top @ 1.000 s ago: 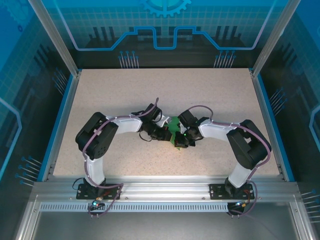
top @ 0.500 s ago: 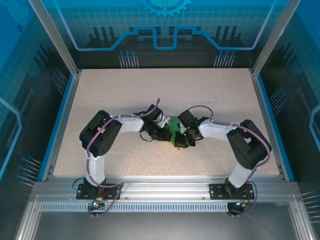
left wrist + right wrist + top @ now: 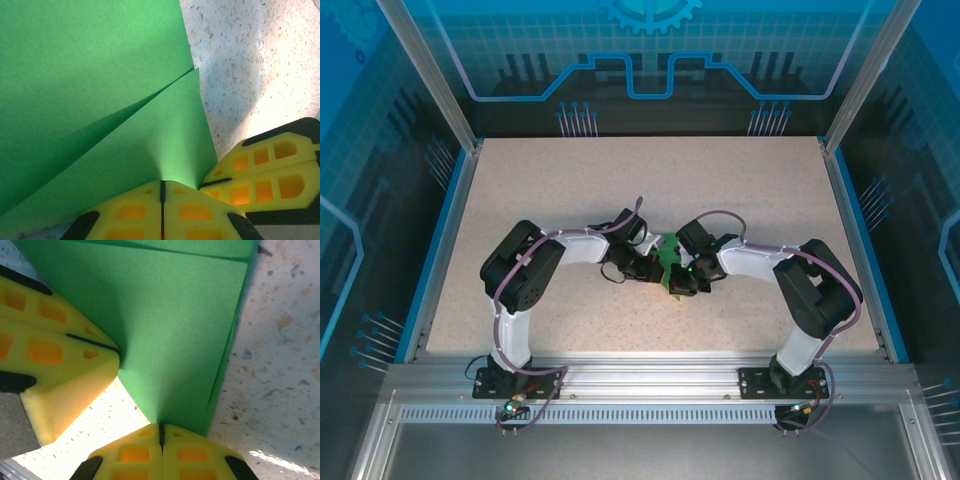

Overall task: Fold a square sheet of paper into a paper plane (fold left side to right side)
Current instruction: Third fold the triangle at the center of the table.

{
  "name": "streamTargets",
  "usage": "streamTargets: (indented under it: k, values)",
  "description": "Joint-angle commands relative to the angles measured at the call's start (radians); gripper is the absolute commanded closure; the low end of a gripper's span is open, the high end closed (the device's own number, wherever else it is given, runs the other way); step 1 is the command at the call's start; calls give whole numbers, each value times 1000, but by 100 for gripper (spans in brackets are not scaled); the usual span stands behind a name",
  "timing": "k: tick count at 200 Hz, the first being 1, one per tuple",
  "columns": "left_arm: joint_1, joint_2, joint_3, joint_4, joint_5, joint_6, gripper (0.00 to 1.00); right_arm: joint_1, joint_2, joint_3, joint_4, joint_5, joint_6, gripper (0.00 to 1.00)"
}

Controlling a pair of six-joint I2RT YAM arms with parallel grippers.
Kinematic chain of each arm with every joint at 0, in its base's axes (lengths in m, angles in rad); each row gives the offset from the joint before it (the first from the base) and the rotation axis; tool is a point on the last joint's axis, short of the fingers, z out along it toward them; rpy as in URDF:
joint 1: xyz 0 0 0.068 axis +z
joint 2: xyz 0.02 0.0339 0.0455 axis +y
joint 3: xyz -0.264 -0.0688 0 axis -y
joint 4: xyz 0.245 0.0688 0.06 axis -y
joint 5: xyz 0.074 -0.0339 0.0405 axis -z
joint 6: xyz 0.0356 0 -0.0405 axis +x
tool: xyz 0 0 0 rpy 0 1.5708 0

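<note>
At the middle of the speckled beige worktop [image 3: 570, 180], between the two arms, sits the thin, bright green paper sheet [image 3: 90, 75], already creased into overlapping layers. The left wrist view shows one flap lying over another, with a slanting edge across the green surface.

The left hand [image 3: 161, 190] is clenched, and the green paper sheet runs straight into the seam between its yellow pads. The right hand [image 3: 161, 432] is clenched on the same edge in the same way. The two hands sit just beside each other, almost touching at their yellow tips. Both therefore grasp the paper along one side, close together.

This looks like the middle of a fold, with the layers pinched to set or carry a crease; the plane is not finished. The next move probably calls for the left hand to open and move away to the left without the paper, while the right hand stays at the paper's near end. The edges need to stay aligned, and the release must be gentle so the thin sheet neither tears nor slips from the pads.

From above, the paper reads as a narrow shape. Its long axis runs roughly from the far side of the worktop toward the arm bases, tilted slightly. I cannot tell which end is the pointed one, nor whether the paper rests on the worktop or is lifted off it.
</note>
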Motion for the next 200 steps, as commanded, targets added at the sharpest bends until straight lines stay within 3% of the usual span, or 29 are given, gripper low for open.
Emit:
streamTargets:
  k: [1, 136, 162, 178, 200]
  values:
    - [48, 8, 20, -56, -126, 52, 93, -11, 32, -42, -122, 55, -13, 100]
    - [181, -8, 93, -158, -182, 123, 91, -10, 3, -52, -102, 41, -12, 100]
    - [186, -67, 74, -141, -159, 80, 83, -8, -41, -71, 20, -11, -21, 100]
    - [194, -120, 43, -122, -151, 31, 70, -7, -82, -65, 84, -19, -52, 100]
    - [210, -204, -16, -89, -154, -64, 53, -7, -145, -22, 71, 47, -132, 84]
